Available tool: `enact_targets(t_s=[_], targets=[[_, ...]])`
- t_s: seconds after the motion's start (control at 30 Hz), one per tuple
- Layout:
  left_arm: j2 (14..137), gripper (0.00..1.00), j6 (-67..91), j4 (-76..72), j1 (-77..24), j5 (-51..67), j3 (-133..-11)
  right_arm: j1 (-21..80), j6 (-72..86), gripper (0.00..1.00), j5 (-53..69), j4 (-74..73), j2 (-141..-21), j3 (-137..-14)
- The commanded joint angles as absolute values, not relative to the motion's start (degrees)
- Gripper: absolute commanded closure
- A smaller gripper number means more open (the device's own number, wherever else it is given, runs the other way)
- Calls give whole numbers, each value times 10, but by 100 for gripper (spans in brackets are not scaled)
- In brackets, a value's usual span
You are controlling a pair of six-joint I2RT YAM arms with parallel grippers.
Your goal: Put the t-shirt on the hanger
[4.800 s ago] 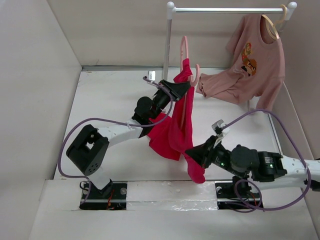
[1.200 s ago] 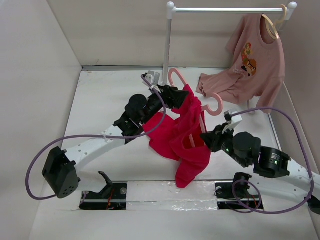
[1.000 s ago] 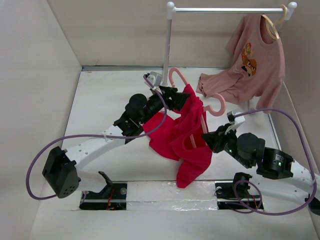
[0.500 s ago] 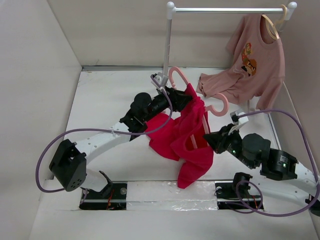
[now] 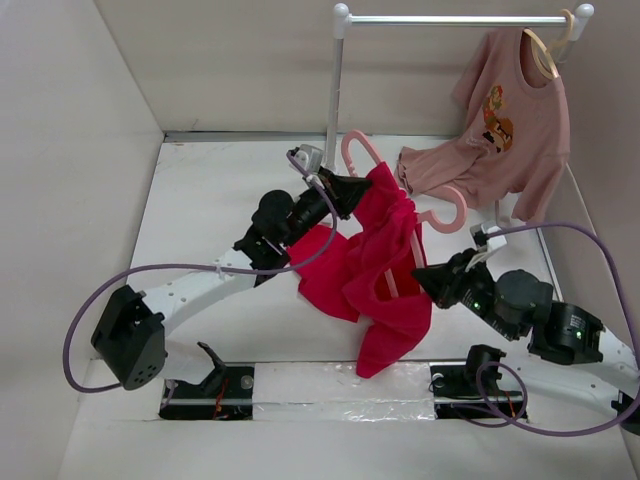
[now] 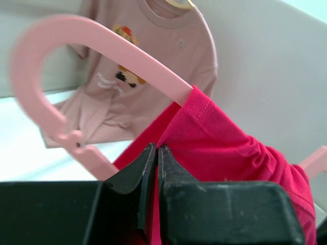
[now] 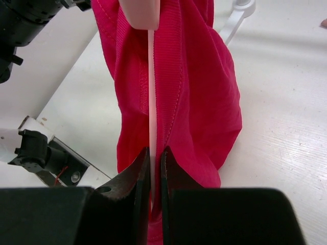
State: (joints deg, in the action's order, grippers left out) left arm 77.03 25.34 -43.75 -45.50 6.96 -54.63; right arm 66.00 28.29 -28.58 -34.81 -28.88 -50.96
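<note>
The red t-shirt [image 5: 378,262] hangs bunched in the air between both arms, draped over the pink hanger [image 5: 446,200], whose hook [image 5: 352,148] and one curled end stick out of the cloth. My left gripper [image 5: 352,190] is shut on the t-shirt's hemmed edge [image 6: 196,104] next to the hanger's arm [image 6: 138,62]. My right gripper [image 5: 422,276] is shut on the hanger's thin pale bar [image 7: 151,97], with red cloth [image 7: 199,87] on both sides of it.
A white clothes rail [image 5: 455,18] on a post [image 5: 332,95] stands at the back. A dusty-pink printed t-shirt [image 5: 505,125] hangs there on a beige hanger [image 5: 548,45]. Enclosure walls close the left, back and right.
My right gripper carried shirt and hanger a little to the right. The hanger has turned to show its broad side and tilted a little, its curled end now pointing right.
</note>
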Motion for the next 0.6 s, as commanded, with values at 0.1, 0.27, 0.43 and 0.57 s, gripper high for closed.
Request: enact_targets(t_s=[0.1, 0.27, 0.43, 0.57], targets=[[703, 100, 216, -446, -451, -73, -529, 659, 280, 100, -293, -337, -272, -533], [698, 100, 162, -408, -442, -177, -583, 659, 272, 100, -269, -337, -293, -540], [730, 100, 167, -355, -362, -173, -653, 659, 253, 100, -208, -342, -339, -569], [765, 100, 185, -312, -297, -158, -714, 659, 238, 100, -128, -353, -363, -592]])
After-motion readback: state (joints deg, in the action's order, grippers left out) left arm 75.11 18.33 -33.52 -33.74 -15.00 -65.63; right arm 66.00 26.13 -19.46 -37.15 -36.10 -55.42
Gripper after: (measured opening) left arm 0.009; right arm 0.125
